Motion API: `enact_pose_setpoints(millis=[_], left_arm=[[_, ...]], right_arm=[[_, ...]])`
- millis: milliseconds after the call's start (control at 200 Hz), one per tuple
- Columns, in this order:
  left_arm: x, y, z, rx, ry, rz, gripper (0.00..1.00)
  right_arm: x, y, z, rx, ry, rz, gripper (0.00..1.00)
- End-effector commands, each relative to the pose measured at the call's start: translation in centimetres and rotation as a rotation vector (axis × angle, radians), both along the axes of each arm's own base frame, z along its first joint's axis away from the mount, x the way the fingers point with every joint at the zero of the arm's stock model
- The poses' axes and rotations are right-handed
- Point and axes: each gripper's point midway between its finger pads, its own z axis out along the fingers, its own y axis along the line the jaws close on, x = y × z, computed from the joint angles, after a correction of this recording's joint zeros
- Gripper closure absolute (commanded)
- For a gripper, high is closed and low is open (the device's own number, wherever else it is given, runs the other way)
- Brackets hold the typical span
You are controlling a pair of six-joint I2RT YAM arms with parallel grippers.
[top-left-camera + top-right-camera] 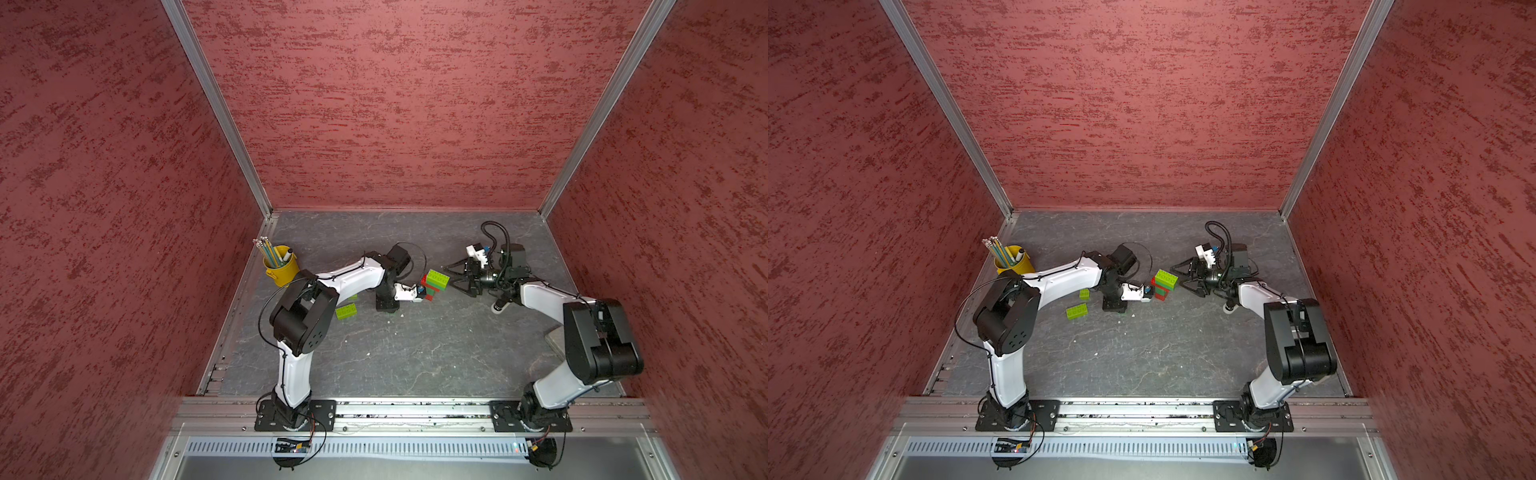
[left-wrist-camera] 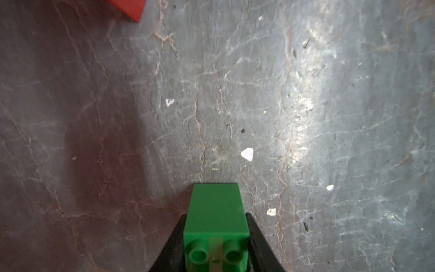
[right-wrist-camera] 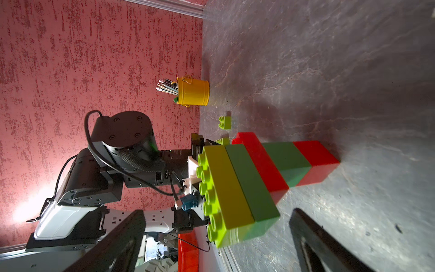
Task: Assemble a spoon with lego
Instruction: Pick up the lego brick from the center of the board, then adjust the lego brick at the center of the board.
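Gripping a dark green brick [image 2: 215, 207], the left pincer [image 2: 216, 220] points down at the bench [image 2: 306, 94]; the spoon [image 1: 432, 284] stands upright just at its 3 o'clock, the right pincer [image 1: 448, 277] gapes wide at the spoon's 3 o'clock, and an oblong lime brick [image 1: 346, 311] lies at the left pincer's 9 o'clock.

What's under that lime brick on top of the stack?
Directly under the lime brick sits a dark green brick, then a red brick, a narrower green brick and a red base brick on the table. Their joined studs are covered.
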Motion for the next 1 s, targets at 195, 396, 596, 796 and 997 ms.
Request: enact_pose_setpoints(millis=[195, 396, 596, 796, 997], left_arm=[[0.4, 0.1, 4.3, -0.055, -0.054, 0.055, 0.84], [0.5, 0.7, 5.6, -0.064, -0.081, 0.072, 0.83], [0.8, 1.0, 6.0, -0.059, -0.096, 0.079, 0.83], [0.7, 1.1, 6.1, -0.060, -0.102, 0.084, 0.83], [0.9, 1.4, 6.1, -0.058, -0.104, 0.092, 0.83]], right_arm=[[-3.3, -1.2, 1.7, -0.040, 0.004, -0.096, 0.01], [-4.8, -0.3, 2.8, 0.007, 0.006, -0.130, 0.01], [-5.2, 2.2, 3.7, 0.082, 0.002, -0.125, 0.01], [-4.4, 2.9, 4.5, 0.136, -0.009, -0.156, 0.01], [-3.2, 3.2, 4.2, 0.145, -0.003, -0.159, 0.01]])
